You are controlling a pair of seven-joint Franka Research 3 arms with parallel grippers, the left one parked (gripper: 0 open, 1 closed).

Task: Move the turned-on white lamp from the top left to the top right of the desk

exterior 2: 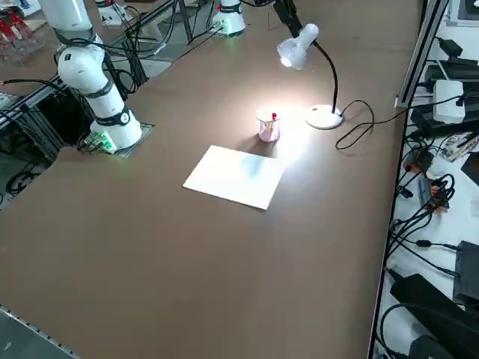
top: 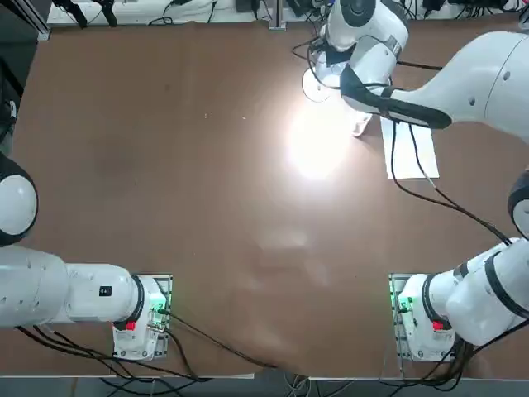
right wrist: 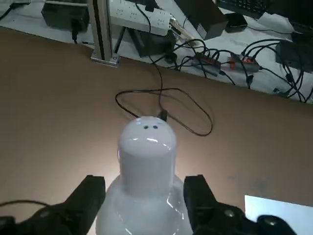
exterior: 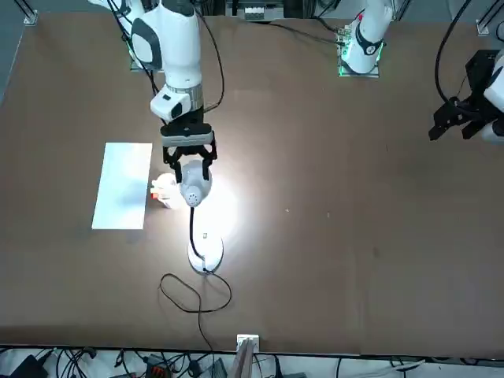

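Front view: right gripper [exterior: 189,168] spread around lamp [exterior: 194,191] head; desk [exterior: 331,236] brightly lit beneath.

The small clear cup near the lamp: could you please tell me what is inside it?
The small clear plastic cup holds a red-tipped pen; anything else inside cannot be made out. In the top view the right arm covers it.

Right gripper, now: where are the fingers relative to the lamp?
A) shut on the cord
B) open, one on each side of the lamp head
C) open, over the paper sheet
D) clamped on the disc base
B: in the wrist view the right gripper stands open, with the lamp head between its two fingers; the front view shows the same.
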